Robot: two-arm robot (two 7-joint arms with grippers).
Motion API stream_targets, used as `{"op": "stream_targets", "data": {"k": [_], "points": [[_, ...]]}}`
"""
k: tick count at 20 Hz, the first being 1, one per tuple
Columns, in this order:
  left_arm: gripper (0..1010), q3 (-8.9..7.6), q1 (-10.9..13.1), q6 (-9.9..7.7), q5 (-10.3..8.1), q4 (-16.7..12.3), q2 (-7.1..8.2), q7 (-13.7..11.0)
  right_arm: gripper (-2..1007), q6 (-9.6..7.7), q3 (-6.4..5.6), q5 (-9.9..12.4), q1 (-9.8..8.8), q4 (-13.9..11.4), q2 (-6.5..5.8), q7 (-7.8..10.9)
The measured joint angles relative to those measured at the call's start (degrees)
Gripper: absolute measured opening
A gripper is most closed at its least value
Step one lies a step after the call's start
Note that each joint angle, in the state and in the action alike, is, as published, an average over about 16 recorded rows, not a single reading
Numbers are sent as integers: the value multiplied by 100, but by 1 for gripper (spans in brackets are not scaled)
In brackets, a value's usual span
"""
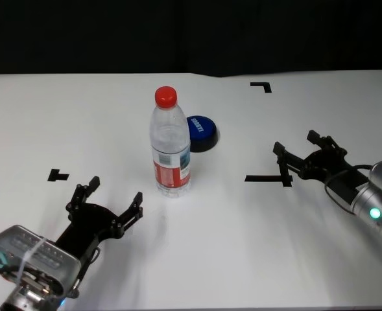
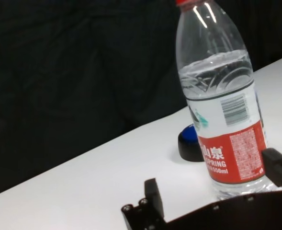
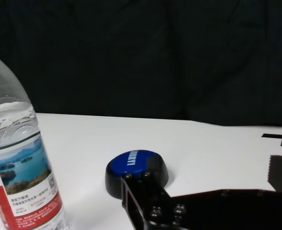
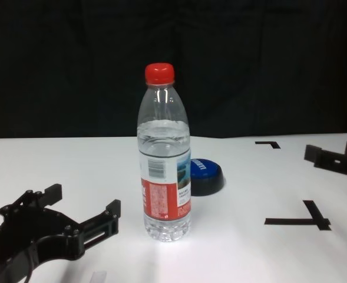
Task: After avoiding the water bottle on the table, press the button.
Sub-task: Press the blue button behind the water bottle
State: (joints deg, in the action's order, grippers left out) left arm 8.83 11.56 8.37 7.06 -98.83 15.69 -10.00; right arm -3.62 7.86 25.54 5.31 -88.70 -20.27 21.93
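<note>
A: We see the tall clear plastic water bottle point(image 1: 171, 144) with its red screw cap and red, white and blue label standing upright near the middle of the large flat white table point(image 1: 80, 116). It is roughly two-thirds full.

B: Agreed. Just behind it, toward our right side, sits the low round button point(image 1: 201, 132), blue dome with white lettering on a black base. In the head view the bottle overlaps the button's left edge; from the right wrist view we can see a clear strip of table between them, so they are near but apart.

A: Our left gripper point(image 1: 109, 201) lies low over the table at the near left, its 2 black fingers spread apart and holding nothing. It points toward the bottle, which stands just beyond its right fingertip.

B: Our right gripper point(image 1: 298, 152) is out on the right side, well apart from the button, with its fingers also parted and empty. It hovers by a black tape mark point(image 1: 268, 178); whether it touches the table there we cannot quite tell.

A: We count 2 more black tape marks, a corner piece point(image 1: 262, 86) at the far right and a small one point(image 1: 57, 175) at the left.
</note>
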Motion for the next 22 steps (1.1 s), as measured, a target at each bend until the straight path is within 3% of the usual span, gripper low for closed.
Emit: {"op": "stream_targets", "data": {"k": [11,22], "points": [[1003,0,0,0,0,0,0,0,1003,-191,155,183,103,-45,-298,101],[1003,0,0,0,0,0,0,0,1003,-287,581,179,399,132,-618,368]]}}
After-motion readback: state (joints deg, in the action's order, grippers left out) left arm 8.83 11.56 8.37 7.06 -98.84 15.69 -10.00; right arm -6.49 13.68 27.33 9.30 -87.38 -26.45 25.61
